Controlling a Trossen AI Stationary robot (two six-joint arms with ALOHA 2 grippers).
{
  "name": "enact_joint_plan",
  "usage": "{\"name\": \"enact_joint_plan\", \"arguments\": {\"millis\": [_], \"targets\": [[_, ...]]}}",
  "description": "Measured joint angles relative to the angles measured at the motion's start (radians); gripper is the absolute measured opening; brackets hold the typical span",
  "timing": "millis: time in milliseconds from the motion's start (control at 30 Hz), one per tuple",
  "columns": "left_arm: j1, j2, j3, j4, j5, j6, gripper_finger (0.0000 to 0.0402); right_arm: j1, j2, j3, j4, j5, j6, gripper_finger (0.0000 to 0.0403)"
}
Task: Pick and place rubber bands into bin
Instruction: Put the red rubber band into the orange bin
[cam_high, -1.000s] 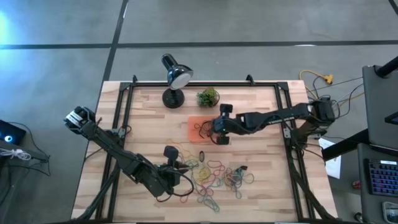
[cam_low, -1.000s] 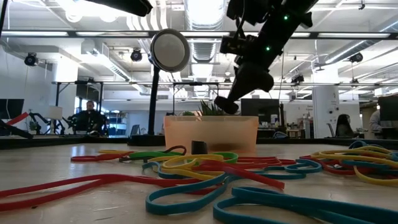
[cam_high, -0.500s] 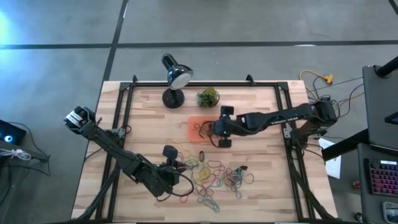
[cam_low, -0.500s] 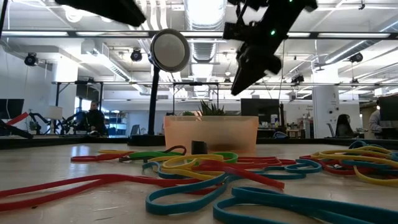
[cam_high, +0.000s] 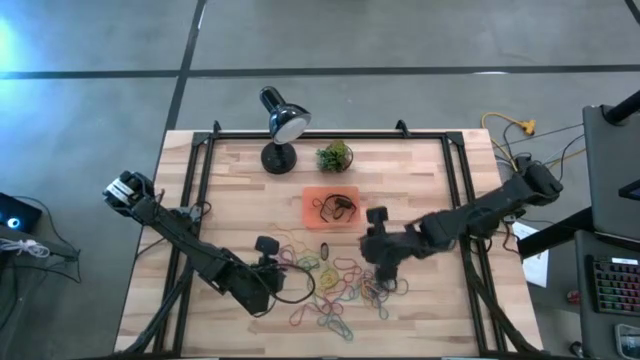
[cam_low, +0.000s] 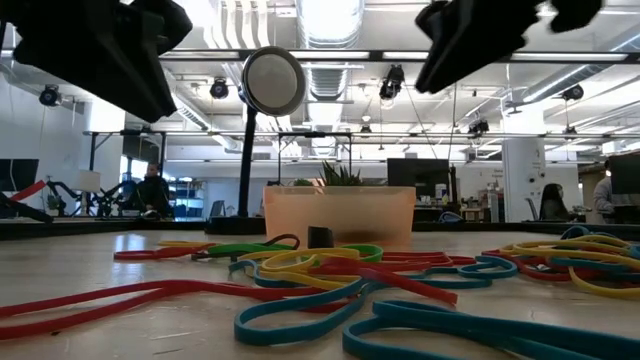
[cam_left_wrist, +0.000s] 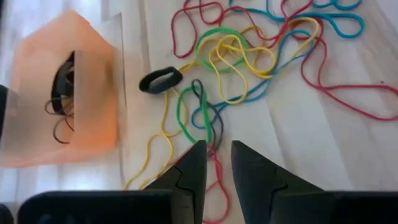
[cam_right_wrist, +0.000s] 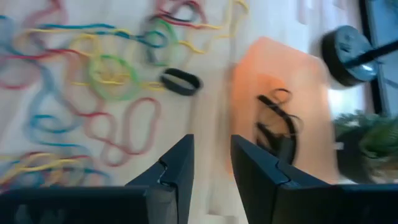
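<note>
Many coloured rubber bands (cam_high: 340, 285) lie loose in a pile on the near middle of the wooden table, also seen as rubber bands (cam_left_wrist: 249, 56) and rubber bands (cam_right_wrist: 106, 81). The orange bin (cam_high: 312, 215) stands beyond them on the table with a few dark bands inside; it shows too as the bin (cam_left_wrist: 93, 106) and the bin (cam_right_wrist: 273, 74). My left gripper (cam_left_wrist: 217, 158) hangs open above the pile's left side, left gripper (cam_high: 288, 266). My right gripper (cam_right_wrist: 211, 158) hangs open above the pile's right side, right gripper (cam_high: 368, 256). Neither has anything between its fingers.
A small black oval ring (cam_high: 324, 249) lies between the bin and the pile. A black desk lamp (cam_high: 280, 125) and a small green plant ball (cam_high: 334, 156) stand at the far edge behind the bin. Black frame rails (cam_high: 200, 190) run along the table's sides.
My right gripper has swung from above the bin toward the table's near edge and a little to the right, and now hangs over the pile's right side. My left gripper has sunk a little and tipped further down over the pile's left side. The bands lie as before.
</note>
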Motion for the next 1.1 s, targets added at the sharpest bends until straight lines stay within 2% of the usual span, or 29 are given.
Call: {"name": "enact_joint_plan", "arguments": {"millis": [333, 667, 900, 1100], "targets": [[0.037, 0.093, -0.006, -0.005, 0.022, -0.091, 0.0059, 0.139, 0.003, -0.042, 0.071, 0.010, 0.120, 0.0078], [0.126, 0.151, -0.051, -0.002, 0.153, -0.294, 0.0059, 0.209, 0.002, -0.096, 0.127, 0.134, 0.152, 0.0068], [0.136, 0.158, -0.064, 0.098, 0.173, -0.258, 0.0059, 0.212, 0.002, -0.116, 0.128, 0.137, 0.172, 0.0072], [0.151, 0.192, -0.064, 0.110, 0.192, -0.244, 0.0059, 0.212, 0.002, -0.122, 0.130, 0.137, 0.172, 0.0066]]}}
